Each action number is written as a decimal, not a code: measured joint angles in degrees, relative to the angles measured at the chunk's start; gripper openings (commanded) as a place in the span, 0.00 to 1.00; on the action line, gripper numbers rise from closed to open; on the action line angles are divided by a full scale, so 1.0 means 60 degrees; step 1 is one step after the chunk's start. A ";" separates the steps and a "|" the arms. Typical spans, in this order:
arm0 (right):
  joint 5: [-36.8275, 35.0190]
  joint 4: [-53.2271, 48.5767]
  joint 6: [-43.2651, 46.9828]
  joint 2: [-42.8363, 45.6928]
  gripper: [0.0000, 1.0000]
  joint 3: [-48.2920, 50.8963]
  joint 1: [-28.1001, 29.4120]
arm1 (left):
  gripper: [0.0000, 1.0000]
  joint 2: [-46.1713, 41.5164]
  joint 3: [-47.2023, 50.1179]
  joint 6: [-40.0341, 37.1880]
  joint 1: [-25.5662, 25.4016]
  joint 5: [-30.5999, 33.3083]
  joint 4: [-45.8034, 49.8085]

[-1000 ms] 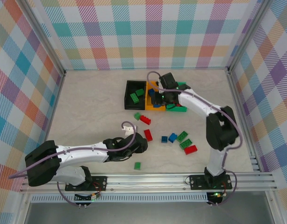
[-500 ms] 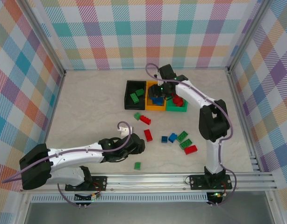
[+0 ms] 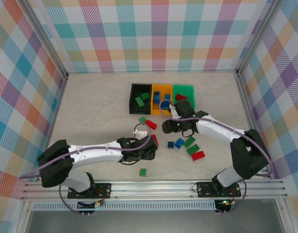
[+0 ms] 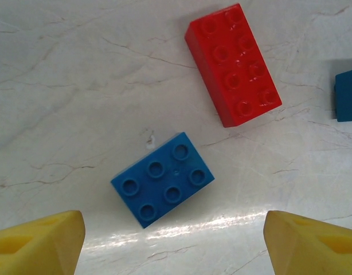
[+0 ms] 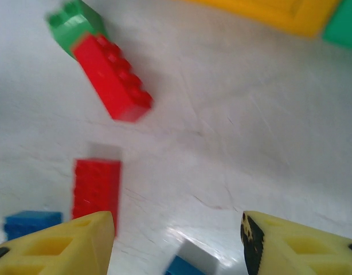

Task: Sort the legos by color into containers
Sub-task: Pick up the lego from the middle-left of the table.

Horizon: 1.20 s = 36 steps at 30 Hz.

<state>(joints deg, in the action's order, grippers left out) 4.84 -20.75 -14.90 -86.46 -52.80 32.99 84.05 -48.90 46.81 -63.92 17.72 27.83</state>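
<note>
Your left gripper [image 4: 175,243] hangs low over the table [image 3: 91,111] near its front middle, its yellow fingertips [image 4: 41,243] set wide apart with nothing between them. Just ahead of them you see a blue six-stud brick [image 4: 163,179] lying flat, and beyond it, not touching it, a red eight-stud brick [image 4: 232,64]. Your right gripper [image 5: 176,243] is over the table between the bins and the loose pieces, its jaws likewise apart and holding nothing. Its wrist view is blurred, but it gives you a long red brick [image 5: 112,77] touching a green brick [image 5: 73,20] at the far end, and a second red brick [image 5: 96,186] nearer the fingers. From above, the three containers stand joined in a row at the back centre: the black bin [image 3: 132,97] holds two green legos [image 3: 139,102], the orange bin [image 3: 162,86] holds blue ones [image 3: 164,103], and the green bin [image 3: 185,90] holds a red one [image 3: 180,97]. To the right of the left gripper a cluster [image 3: 189,142] of two blue, two green and one red piece lies loose on the table, and a lone green piece [image 3: 142,172] sits near the front rail [image 3: 154,187]
</note>
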 measured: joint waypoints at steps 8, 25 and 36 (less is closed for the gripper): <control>-0.0452 0.1708 -0.0015 0.1056 0.61 0.2029 -0.0011 | 0.82 0.1100 -0.1067 -0.0135 0.0437 -0.0444 0.0696; -0.0586 0.3104 -0.0160 0.1330 0.62 0.2648 -0.0011 | 0.69 0.2430 -0.1461 0.1443 0.1053 -0.1497 0.1005; -0.0568 0.3147 -0.0215 0.1348 0.62 0.2652 -0.0011 | 0.43 0.2430 -0.1701 0.1526 0.1169 -0.1450 0.1279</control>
<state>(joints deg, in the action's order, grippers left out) 1.43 -1.87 -16.19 -78.37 -36.88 32.93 98.63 -59.11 55.96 -56.90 9.02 35.51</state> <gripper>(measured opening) 0.623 0.453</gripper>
